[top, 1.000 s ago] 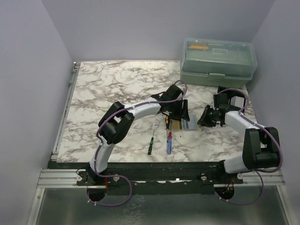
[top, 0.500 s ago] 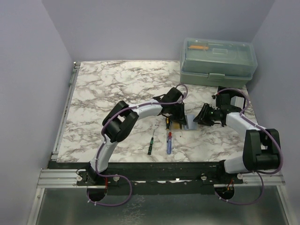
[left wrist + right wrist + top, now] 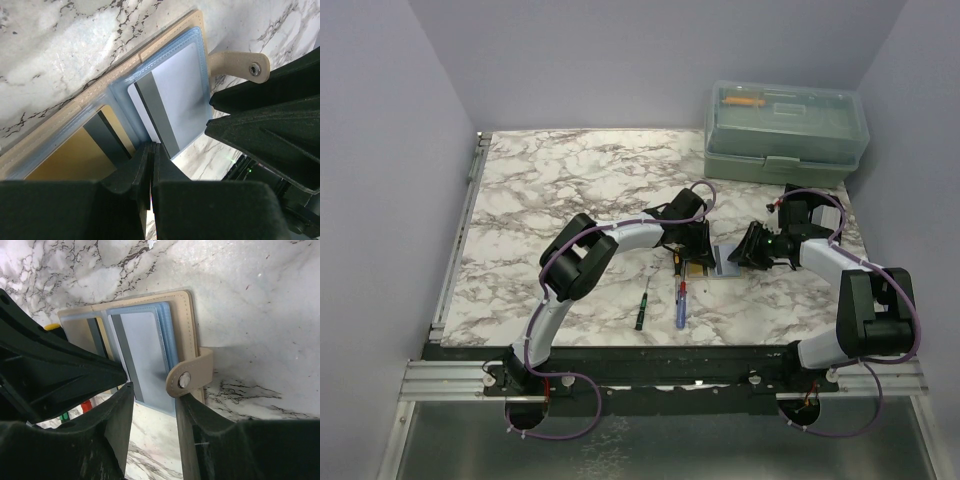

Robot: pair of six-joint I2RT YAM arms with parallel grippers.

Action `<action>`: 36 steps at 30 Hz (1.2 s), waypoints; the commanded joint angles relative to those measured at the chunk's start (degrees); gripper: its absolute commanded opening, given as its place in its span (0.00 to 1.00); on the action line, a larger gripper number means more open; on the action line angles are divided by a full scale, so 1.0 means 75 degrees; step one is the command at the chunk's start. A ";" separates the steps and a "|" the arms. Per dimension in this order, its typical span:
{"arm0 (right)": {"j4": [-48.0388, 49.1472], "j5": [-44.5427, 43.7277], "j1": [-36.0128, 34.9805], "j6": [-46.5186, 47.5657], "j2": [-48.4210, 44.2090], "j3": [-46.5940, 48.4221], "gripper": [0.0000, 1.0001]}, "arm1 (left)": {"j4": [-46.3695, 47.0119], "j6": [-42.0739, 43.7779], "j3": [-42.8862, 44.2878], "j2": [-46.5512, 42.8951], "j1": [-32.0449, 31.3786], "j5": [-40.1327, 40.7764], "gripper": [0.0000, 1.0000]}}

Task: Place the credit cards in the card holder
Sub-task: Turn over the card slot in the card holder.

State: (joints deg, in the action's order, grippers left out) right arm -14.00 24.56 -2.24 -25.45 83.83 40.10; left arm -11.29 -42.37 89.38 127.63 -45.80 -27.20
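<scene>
On the marble table (image 3: 550, 190), a green-handled screwdriver (image 3: 640, 311) and a blue-handled screwdriver (image 3: 680, 306) are seen lying near the front edge, just left of the action. The left gripper (image 3: 151, 149) is brought down at the card holder's near edge, fingers pressed together; whether anything is pinched between them cannot be told. The card holder (image 3: 186, 320) is laid open flat at mid-table, between the two grippers. A gold card (image 3: 70, 157) is seen in its left clear sleeve, a pale card (image 3: 145, 350) with a dark stripe in the right one. The snap tab (image 3: 190, 377) is beside the right gripper (image 3: 155, 415), jaws held apart. Far right at the back, a green toolbox (image 3: 786, 132) is parked.
</scene>
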 commanded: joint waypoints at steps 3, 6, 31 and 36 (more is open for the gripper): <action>0.0189 0.0482 0.0030 0.0062 0.0008 -0.0172 0.41 | 0.0084 -0.0002 -0.0208 0.0256 0.0049 0.0041 0.05; 0.0194 0.0529 0.0037 0.0064 -0.0058 -0.0209 0.39 | 0.0099 0.0000 -0.0233 0.0256 0.0049 0.0035 0.05; -0.0045 0.0280 0.0034 0.0208 0.0000 -0.0196 0.42 | 0.0192 -0.0069 -0.0574 0.0291 0.0110 0.0088 0.02; 0.0089 0.0588 0.0037 0.0147 0.0043 -0.0212 0.39 | 0.0215 -0.0069 -0.0586 0.0297 0.0116 0.0071 0.02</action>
State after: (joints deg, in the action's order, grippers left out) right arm -13.56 26.50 -2.24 -24.82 83.81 38.83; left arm -7.35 -43.94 87.05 127.63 -45.28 -29.34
